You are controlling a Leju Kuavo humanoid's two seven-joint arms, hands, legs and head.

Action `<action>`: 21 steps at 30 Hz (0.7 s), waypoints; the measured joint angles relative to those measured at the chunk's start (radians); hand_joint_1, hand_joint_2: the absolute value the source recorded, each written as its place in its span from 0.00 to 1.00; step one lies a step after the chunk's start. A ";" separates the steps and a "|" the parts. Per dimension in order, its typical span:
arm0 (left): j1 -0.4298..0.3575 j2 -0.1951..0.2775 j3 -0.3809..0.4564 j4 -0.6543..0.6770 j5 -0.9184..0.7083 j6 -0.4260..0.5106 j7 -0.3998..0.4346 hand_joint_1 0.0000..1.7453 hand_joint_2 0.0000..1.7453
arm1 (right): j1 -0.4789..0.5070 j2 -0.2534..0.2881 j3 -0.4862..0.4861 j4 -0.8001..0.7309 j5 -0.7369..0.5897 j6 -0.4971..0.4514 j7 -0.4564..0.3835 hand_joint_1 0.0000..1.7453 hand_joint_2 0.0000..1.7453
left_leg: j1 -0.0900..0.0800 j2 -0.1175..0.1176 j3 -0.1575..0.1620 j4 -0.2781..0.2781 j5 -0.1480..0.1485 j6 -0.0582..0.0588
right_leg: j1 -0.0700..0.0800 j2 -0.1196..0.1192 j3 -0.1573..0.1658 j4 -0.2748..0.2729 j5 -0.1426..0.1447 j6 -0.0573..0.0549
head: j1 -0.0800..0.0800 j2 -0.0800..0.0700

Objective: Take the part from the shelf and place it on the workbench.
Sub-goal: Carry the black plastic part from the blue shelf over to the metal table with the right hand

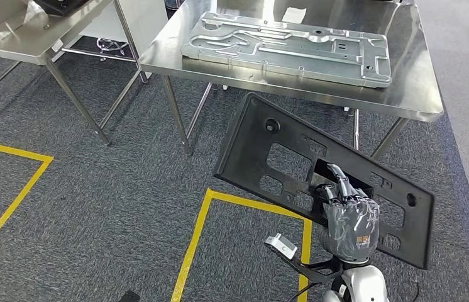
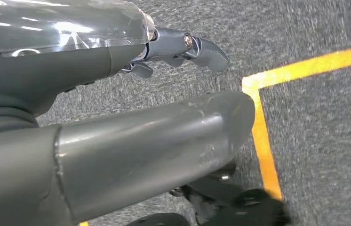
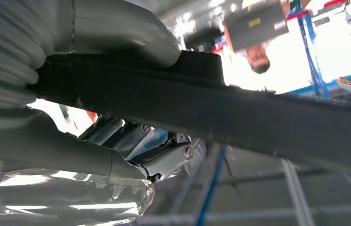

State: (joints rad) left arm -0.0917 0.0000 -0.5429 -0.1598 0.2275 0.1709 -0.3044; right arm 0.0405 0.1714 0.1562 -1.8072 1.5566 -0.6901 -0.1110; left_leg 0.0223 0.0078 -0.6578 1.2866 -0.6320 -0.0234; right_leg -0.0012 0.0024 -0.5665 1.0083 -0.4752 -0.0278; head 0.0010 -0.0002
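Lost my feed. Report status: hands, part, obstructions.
Right hand gripping black panel, fingers through a cutout, panel tilted above carpet. Left hand empty, hanging over floor. Workbench ahead already carries a grey metal plate.

The part (image 1: 320, 176) held by the right hand (image 1: 348, 217) looks like matt black plastic, its edge rough in the right wrist view. The workbench (image 1: 408, 88) behind it is brushed steel with a dull sheen, bearing a pale grey stamped metal panel (image 1: 288, 47). The floor (image 1: 93, 189) is coarse grey carpet with glossy yellow tape (image 1: 194, 245). The left hand (image 2: 117, 122) is smooth grey plastic, partly under clear glossy film.
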 joint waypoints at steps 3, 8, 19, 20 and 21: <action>0.001 0.000 -0.008 0.000 -0.007 -0.005 0.009 0.00 0.00 | -0.030 -0.036 -0.029 0.015 0.011 0.000 -0.108 1.00 1.00 | -0.003 0.000 -0.022 -0.046 0.095 0.011 | 0.009 0.006 0.028 0.001 -0.022 -0.001 | -0.001 0.000; -0.003 0.006 -0.023 0.001 -0.010 -0.014 0.020 0.00 0.00 | -0.083 -0.102 -0.144 0.044 0.011 -0.001 -0.395 1.00 1.00 | -0.020 -0.002 0.042 -0.237 0.186 0.039 | 0.014 0.006 0.046 0.004 -0.049 0.018 | 0.004 0.000; -0.012 0.003 -0.092 0.000 0.087 -0.013 0.017 0.00 0.00 | -0.150 -0.201 -0.149 0.105 0.011 0.042 -0.208 1.00 1.00 | -0.001 -0.011 0.112 -0.270 0.143 0.048 | -0.024 -0.001 -0.105 0.156 -0.010 0.071 | 0.008 0.000; -0.014 0.003 -0.103 0.000 0.094 -0.013 0.018 0.00 0.00 | -0.178 -0.231 -0.103 0.114 0.012 0.074 -0.088 1.00 1.00 | -0.001 -0.011 0.118 -0.270 0.136 0.042 | -0.024 -0.001 -0.081 0.093 0.026 0.072 | 0.009 0.000; -0.017 0.003 -0.111 0.000 0.100 -0.013 0.019 0.00 0.00 | -0.214 -0.263 -0.040 0.123 0.013 0.105 0.057 1.00 1.00 | -0.001 -0.011 0.120 -0.269 0.131 0.035 | -0.023 -0.001 -0.065 0.047 0.044 0.070 | 0.009 0.000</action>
State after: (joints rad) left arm -0.1084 0.0034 -0.6544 -0.1595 0.3274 0.1577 -0.2854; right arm -0.1737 -0.0921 0.1163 -1.6842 1.5691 -0.5848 -0.0541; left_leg 0.0209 -0.0037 -0.5382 1.0175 -0.5012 0.0112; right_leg -0.0242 0.0009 -0.6311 1.0549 -0.4313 0.0420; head 0.0104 -0.0002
